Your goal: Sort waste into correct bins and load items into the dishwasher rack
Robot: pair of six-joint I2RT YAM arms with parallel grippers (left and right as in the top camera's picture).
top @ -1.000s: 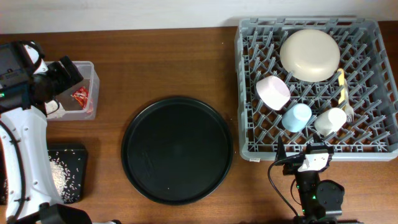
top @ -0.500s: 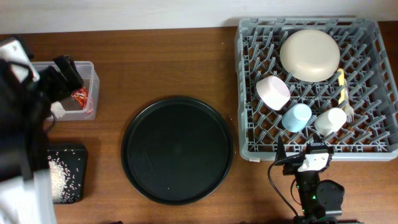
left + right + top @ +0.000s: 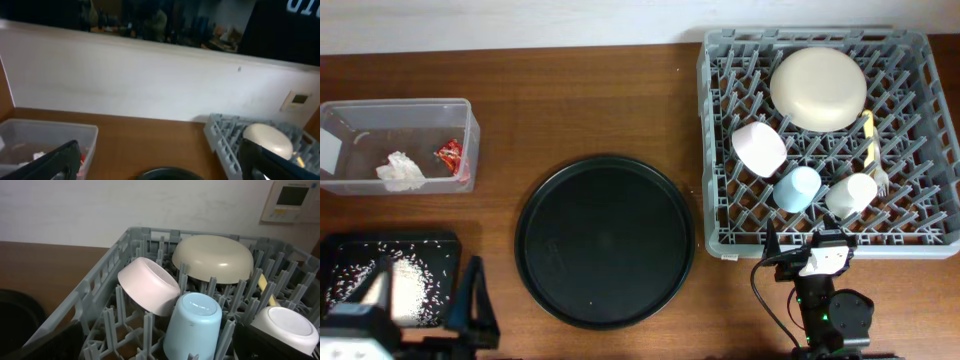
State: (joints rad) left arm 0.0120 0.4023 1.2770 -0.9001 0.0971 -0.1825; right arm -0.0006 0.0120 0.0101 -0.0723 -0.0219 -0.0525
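Dishwasher rack (image 3: pixel 704 150) loaded — right pincer (image 3: pixel 798 252) just beside near wall, spread.

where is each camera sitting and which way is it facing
Overhead: above the table, looking straight down on the clear tub, round black tray and rack; left arm and right arm show at the bottom edge.
Left wrist: at the table's near-left, facing the back wall; the open left end effector frames the bottom corners.
Right wrist: at the rack's near edge, facing into it; the open right end effector fills the bottom corners.
Shared: all three see the cream bowl.
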